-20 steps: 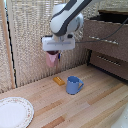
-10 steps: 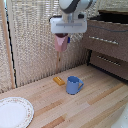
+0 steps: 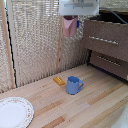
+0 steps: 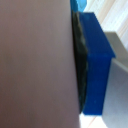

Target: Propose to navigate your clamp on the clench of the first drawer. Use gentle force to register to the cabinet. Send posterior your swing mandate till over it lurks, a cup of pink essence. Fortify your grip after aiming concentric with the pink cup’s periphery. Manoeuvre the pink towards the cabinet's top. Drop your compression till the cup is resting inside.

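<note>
My clamp (image 3: 71, 18) hangs at the top of the exterior view, shut on the pink cup (image 3: 69, 26), which it holds high above the table beside the cabinet's near corner. In the wrist view the pink cup's wall (image 4: 35, 60) fills most of the picture, pressed against a blue fingertip (image 4: 97, 60). The cabinet (image 3: 107, 37) stands at the exterior view's right. Its first drawer (image 3: 106, 31) is pulled out, with the clench (image 3: 104, 40) across its front. A lower drawer (image 3: 107, 62) with a like handle sits below.
A blue mug (image 3: 73, 85) stands on the wooden table (image 3: 95, 107) with a small orange block (image 3: 59, 80) beside it. A white plate (image 3: 14, 112) lies at the front of the exterior view's left. A bamboo blind (image 3: 35, 40) backs the scene.
The clamp has risen with the pink cup and moved toward the exterior view's right, closer to the cabinet's top.
</note>
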Robot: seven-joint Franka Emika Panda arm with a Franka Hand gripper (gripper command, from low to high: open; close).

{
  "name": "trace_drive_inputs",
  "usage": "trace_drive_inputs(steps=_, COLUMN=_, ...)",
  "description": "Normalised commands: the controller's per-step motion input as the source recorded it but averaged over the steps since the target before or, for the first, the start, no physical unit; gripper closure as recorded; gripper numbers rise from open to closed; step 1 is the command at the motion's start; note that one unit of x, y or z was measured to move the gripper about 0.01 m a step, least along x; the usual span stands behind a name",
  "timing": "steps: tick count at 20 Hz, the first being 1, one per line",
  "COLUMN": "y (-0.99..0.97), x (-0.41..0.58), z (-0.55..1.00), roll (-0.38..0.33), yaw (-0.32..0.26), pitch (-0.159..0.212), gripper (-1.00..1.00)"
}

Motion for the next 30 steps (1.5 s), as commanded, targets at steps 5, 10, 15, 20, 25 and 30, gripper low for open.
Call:
trace_drive_inputs(steps=5, y=-0.23, x=0.204, z=0.97, roll=0.000, yaw=-0.262, pitch=0.063, gripper=1.00)
trace_drive_inputs(steps=10, y=-0.34, x=0.270, z=0.97, roll=0.000, yaw=-0.231, pitch=0.086, gripper=1.00)
trace_drive_inputs(steps=15, y=-0.50, x=0.389, z=0.96, roll=0.002, yaw=-0.164, pitch=0.091, gripper=1.00)
trace_drive_inputs(steps=20, y=-0.71, x=0.397, z=0.85, roll=0.044, yaw=-0.080, pitch=0.084, gripper=1.00)
trace_drive_inputs(steps=25, y=-0.85, x=0.250, z=0.66, roll=0.057, yaw=-0.047, pitch=0.079, gripper=1.00)
trace_drive_inputs(steps=30, y=-0.89, x=0.023, z=0.37, roll=0.051, yaw=-0.059, pitch=0.117, gripper=1.00)
